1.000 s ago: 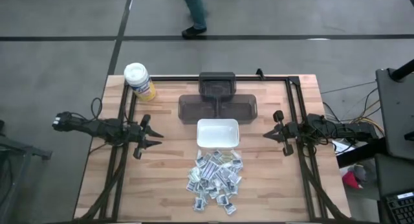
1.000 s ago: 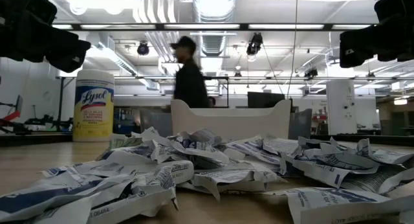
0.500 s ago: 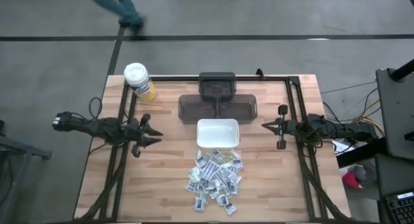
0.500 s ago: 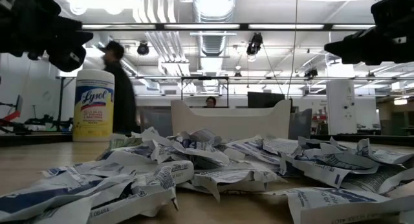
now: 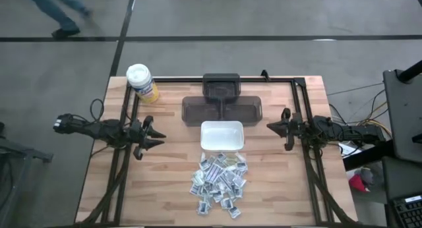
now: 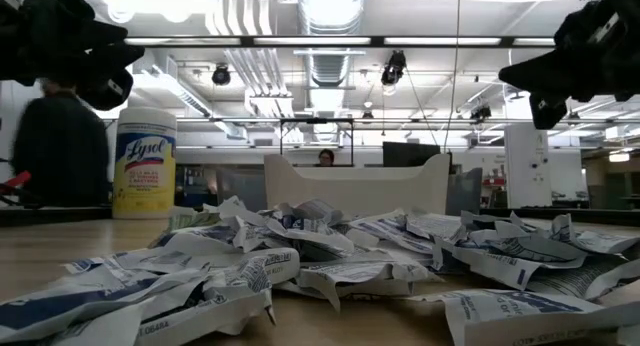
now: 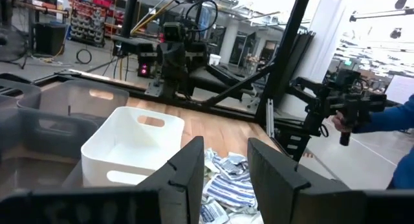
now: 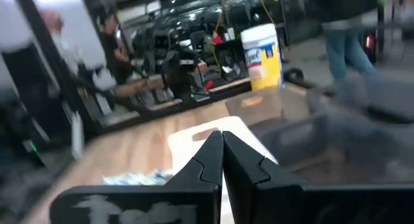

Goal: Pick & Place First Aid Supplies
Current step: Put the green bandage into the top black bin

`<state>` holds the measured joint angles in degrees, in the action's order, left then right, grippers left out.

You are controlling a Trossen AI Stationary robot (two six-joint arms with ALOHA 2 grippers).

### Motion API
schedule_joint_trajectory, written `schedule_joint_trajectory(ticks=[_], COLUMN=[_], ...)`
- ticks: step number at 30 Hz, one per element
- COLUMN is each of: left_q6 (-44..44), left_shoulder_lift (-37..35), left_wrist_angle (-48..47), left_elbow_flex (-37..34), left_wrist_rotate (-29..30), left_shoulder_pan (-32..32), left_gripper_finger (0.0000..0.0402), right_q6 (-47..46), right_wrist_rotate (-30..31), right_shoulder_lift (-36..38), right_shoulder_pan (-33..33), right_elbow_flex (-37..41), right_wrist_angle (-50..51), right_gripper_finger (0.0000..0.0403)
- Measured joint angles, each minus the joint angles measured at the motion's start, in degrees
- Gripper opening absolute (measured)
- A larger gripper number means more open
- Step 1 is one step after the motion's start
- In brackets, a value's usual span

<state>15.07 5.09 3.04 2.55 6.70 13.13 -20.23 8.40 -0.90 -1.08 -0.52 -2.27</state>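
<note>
The first aid supplies (image 5: 219,180) lie in a loose heap on the wooden table, near its front edge; the low view shows the same heap (image 6: 330,256) spread across the foreground. Just beyond them stands the white dish (image 5: 222,136). My left gripper (image 5: 157,136) hovers level at the table's left, pointing toward the dish, open with nothing between its fingers (image 7: 187,175). My right gripper (image 5: 270,127) hovers level at the table's right, shut and empty (image 8: 222,153). Both hang well above the table top.
A dark grey bin (image 5: 222,106) sits behind the dish at the far side. A yellow canister with a white lid (image 5: 141,82) stands at the far left corner. Black frame rails (image 5: 125,162) run along both sides. A person walks on the floor beyond (image 5: 62,10).
My right gripper has rolled about its own pointing line and swung a little, staying in place and shut. My left gripper has rolled slightly, also in place. The person beyond the far edge has walked toward the left.
</note>
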Motion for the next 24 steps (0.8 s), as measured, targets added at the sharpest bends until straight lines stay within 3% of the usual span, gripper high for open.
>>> schedule_joint_trajectory(ticks=[14, 20, 24], left_q6=[0.0, 0.1, 0.1], left_shoulder_lift=[0.0, 0.0, 0.0], left_wrist_angle=[-0.1, -0.1, -0.5], left_elbow_flex=[0.0, 0.0, 0.0], left_wrist_rotate=[0.0, 0.0, 0.0], left_shoulder_pan=[0.0, 0.0, 0.0], left_gripper_finger=[0.0115, 0.0115, 0.0115], right_q6=[-32.5, -32.1, -32.8], right_wrist_rotate=[-0.2, -6.3, -7.2], right_shoulder_lift=[0.0, -0.7, -4.1], right_shoulder_pan=[-0.1, -1.3, -3.8], right_elbow_flex=[0.0, -0.2, -3.9], right_wrist_angle=[-2.6, -16.1, -12.9], right_gripper_finger=[0.0008, 0.0008, 0.0008])
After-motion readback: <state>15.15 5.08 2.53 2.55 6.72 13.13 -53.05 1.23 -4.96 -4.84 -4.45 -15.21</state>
